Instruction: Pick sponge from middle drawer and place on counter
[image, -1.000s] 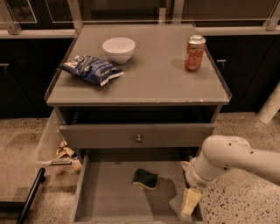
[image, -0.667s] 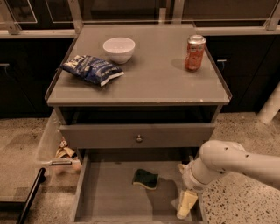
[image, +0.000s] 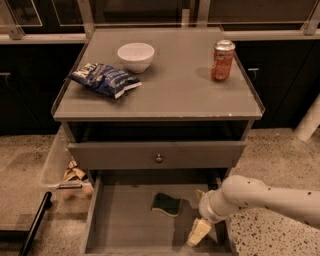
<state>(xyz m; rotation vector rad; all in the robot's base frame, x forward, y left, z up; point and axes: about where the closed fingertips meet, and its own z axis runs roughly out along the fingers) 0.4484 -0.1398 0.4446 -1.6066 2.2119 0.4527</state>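
Observation:
The sponge (image: 166, 204), dark green on top with a pale yellow edge, lies flat on the floor of the open middle drawer (image: 125, 225), near its centre. My gripper (image: 199, 231) hangs from the white arm that enters from the right. It is low inside the drawer near its right wall, right of the sponge and a little nearer the front, not touching it. The counter (image: 170, 85) is the grey cabinet top above the drawers.
On the counter stand a white bowl (image: 135, 56), a blue snack bag (image: 105, 79) and a red soda can (image: 222, 60). The drawer front with a round knob (image: 159, 158) sits just above the open drawer. Scraps (image: 73, 173) and a black bar (image: 34, 225) lie at the left.
My arm and gripper have shifted a little left and lower inside the drawer, closer to the sponge. The sponge has not moved.

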